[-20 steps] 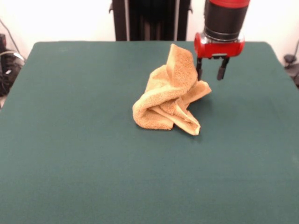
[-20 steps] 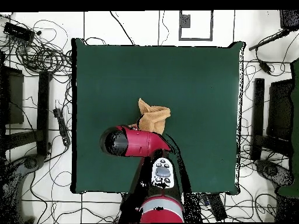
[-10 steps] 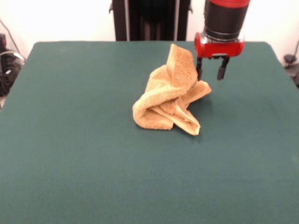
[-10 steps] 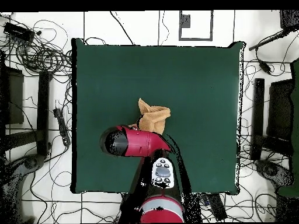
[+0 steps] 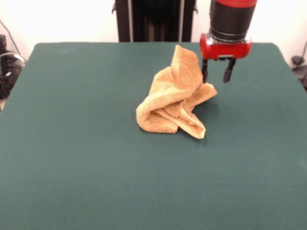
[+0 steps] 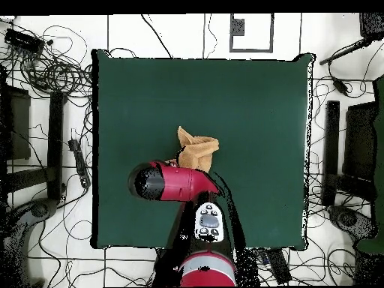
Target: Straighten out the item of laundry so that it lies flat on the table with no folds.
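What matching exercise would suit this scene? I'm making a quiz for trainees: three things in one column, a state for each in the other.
Things:
1. towel
2. hand
3. table

States:
A. open, holding nothing
B. dark green, flat
C. crumpled in a heap, one part standing up

Pairs: 1-C, 2-A, 3-B

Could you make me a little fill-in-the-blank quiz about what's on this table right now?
1. The towel lies ____ in a heap, not flat.
2. The table has a dark ____ top.
3. The gripper hangs beside the towel with its two fingers ____ and nothing between them.

Missing words: crumpled; green; open
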### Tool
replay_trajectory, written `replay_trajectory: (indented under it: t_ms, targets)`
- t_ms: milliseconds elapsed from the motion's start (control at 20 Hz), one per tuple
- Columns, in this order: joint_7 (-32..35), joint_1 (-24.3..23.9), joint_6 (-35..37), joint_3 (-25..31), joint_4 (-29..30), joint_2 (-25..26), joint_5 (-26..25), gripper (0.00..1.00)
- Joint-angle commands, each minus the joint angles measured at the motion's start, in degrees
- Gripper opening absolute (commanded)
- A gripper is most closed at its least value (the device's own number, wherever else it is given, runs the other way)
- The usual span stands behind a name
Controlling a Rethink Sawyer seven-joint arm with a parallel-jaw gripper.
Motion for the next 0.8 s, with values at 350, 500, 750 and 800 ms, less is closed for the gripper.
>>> replay_trajectory:
  t_ms: [350,500,750,800]
  targets:
    - [13.03,3.43,5.45,2.06,-7.24,1.61,4.46,1.00]
    - [12.20,2.81,6.25,2.67,-8.95,2.21,4.85,1.00]
    - [11.83,3.29,7.46,2.79,-12.49,4.05,5.29,1.00]
    - [11.84,3.57,7.70,2.68,-12.89,4.20,5.25,1.00]
